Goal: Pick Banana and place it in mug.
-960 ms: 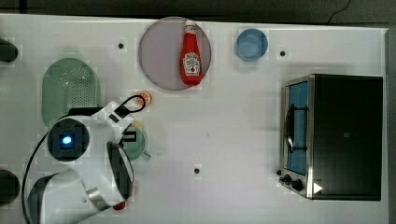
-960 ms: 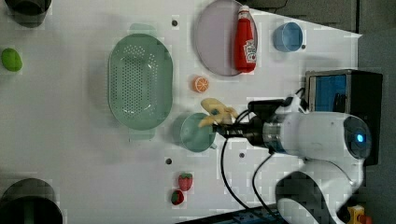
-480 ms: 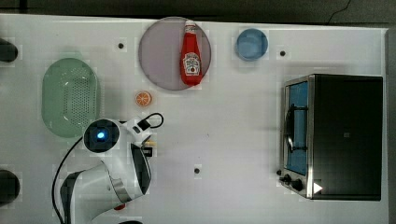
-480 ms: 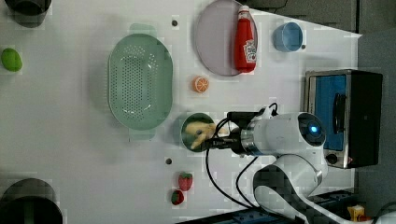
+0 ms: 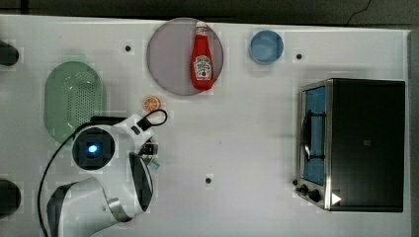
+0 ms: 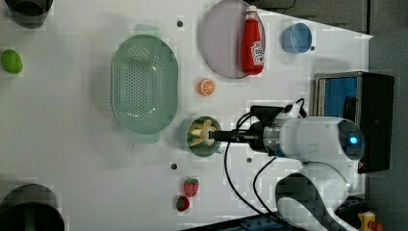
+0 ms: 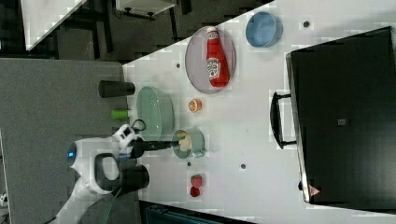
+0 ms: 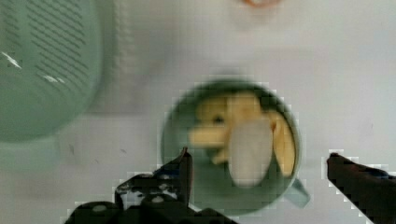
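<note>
The banana (image 8: 233, 128) is lying inside the mug (image 8: 180, 121), resting on the bottom with its pale-yellow pieces spreading toward the wall. In the left view the banana (image 6: 199, 134) is filling the middle of the mug (image 6: 187, 144), and in the right view it is showing just inside the rim.

You are looking at the gripper (image 8: 259, 163) hanging right above the mug, with the jaws standing wide apart and holding nothing. One finger (image 8: 180, 170) is sitting over one side of the rim and the other finger is sitting beyond the opposite side, near the small handle. So the banana is lying directly under the tool, between the two fingers and lower than them; its long axis is difficult to tell, because the pieces are pointing several ways.

In the left view the gripper (image 6: 216, 136) is reaching to the mug from 3 o'clock. The basket (image 6: 144, 91) is standing just beside the mug at about 10 o'clock, and the orange slice (image 6: 207, 87) is lying at 12 o'clock, near but apart.

I judge the placing is done. What you are needing next is only a straight lift away from the mug, keeping the fingers off the rim so that the mug is not tipping.
</note>
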You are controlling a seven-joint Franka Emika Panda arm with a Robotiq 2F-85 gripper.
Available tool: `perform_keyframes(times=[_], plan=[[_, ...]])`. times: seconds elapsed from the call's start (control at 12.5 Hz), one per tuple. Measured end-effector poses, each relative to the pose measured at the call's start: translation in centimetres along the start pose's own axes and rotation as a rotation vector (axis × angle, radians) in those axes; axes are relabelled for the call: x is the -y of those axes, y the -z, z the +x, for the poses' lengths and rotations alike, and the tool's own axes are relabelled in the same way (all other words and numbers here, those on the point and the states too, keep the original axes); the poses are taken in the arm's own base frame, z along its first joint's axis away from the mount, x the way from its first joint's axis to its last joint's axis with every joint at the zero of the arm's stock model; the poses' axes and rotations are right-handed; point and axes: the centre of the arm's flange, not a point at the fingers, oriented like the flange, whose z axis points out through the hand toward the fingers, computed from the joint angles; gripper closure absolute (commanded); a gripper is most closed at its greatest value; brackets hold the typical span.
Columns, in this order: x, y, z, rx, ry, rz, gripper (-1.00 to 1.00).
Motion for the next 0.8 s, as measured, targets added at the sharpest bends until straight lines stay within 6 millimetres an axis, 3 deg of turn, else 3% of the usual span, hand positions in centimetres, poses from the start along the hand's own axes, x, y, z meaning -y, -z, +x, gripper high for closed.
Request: perform_keyframes(times=[0.16, 0.48, 0.64, 0.8], plan=[[-0.5, 4.6, 0.9, -0.097, -0.005, 0.001, -1.00], [-6.0, 13.9, 0.8, -0.134, -0.123, -0.039, -1.00], [-11.0, 19.3, 1.4, -0.104, -0.226, -0.048, -1.00], [-17.3, 26.1, 2.0, -0.083, -0.364, -0.012, -1.00]])
